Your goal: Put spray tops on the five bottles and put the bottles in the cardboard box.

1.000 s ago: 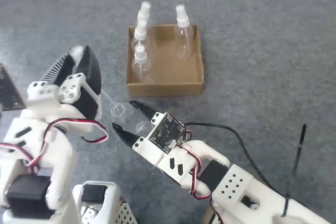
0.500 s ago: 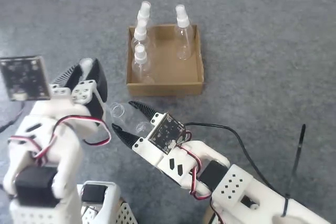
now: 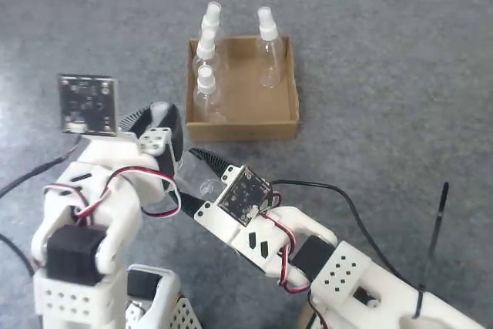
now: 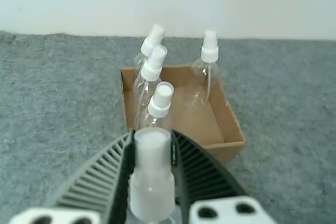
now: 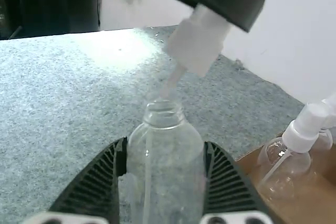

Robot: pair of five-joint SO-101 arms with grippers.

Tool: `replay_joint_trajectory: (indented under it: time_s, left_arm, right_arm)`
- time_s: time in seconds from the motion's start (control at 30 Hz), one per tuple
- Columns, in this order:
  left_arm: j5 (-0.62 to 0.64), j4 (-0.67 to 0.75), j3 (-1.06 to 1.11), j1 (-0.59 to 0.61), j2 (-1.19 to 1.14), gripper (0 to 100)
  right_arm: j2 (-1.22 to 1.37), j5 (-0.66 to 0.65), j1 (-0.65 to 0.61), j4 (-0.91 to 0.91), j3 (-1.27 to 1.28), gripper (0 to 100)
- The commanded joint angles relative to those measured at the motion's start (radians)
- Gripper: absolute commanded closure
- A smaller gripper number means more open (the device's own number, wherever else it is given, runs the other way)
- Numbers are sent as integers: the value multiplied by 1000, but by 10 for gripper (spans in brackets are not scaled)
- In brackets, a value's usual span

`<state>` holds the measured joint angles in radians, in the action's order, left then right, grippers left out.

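Note:
My right gripper [image 5: 165, 153] is shut on a clear, uncapped bottle [image 5: 165, 171] and holds it upright above the grey mat. In the high view this bottle [image 3: 208, 186] is just in front of the cardboard box [image 3: 243, 125]. My left gripper [image 4: 152, 137] is shut on a white spray top [image 4: 152, 179]. That spray top [image 5: 197, 40] hangs tilted right above the bottle's mouth, with its thin tube reaching into the neck. From above, the left gripper [image 3: 160, 119] sits close beside the right gripper [image 3: 183, 169]. Several capped bottles [image 3: 206, 82] stand inside the box.
A black cable [image 3: 347, 202] runs from the right arm across the mat. A thin black strip [image 3: 437, 221] lies at the right. The box [image 4: 231, 129] stands near the far wall, with open mat on both sides of it.
The left arm has swung right and down with the spray top, from left of the bottle to just over its mouth. The right gripper and bottle stayed put.

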<state>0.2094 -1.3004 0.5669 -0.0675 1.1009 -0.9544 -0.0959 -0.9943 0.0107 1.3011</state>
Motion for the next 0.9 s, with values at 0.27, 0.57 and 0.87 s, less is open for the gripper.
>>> replay_joint_trajectory:
  time_s: [0.27,0.57,0.87]
  left_arm:
    - [-57,23,101,-8,6,988]
    - [-86,18,99,-8,6,987]
    - [-86,21,99,-44,8,987]
  right_arm:
    - [2,-11,19,-25,-14,982]
    - [1,95,53,-25,-34,982]
    - [1,129,58,-27,-43,982]
